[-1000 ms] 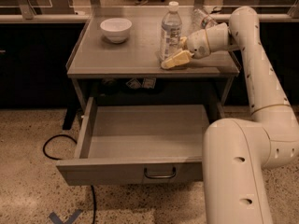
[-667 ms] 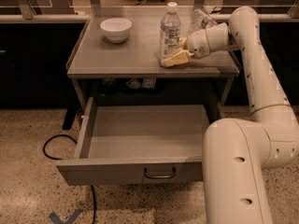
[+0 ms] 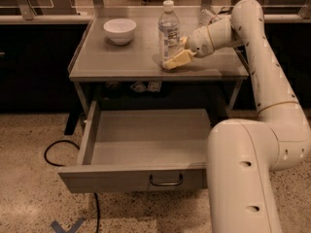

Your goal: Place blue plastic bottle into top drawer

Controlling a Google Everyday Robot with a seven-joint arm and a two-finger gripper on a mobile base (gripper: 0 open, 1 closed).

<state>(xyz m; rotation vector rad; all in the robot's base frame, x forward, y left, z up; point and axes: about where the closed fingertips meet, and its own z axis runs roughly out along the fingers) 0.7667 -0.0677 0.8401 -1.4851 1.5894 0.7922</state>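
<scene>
Table point(image 3: 121, 57): dead centre, and everything sits on it or under it.
Bowl point(image 3: 120, 30): on the table, toward the back left corner.
Bottle point(image 3: 168, 30): upright, right of the bowl, about mid-table.
Pincer point(image 3: 176, 60): down low, just right of the bottle's base, nearer the front edge, with its arm coming in over the right edge.
Top drawer point(image 3: 146, 140): open, jutting out under the front edge.
Cable point(image 3: 53, 152): on the floor, left of the drawer.

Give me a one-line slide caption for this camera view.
With the drawer open below, the gripper sits at the base of the bottle on the table.
</scene>
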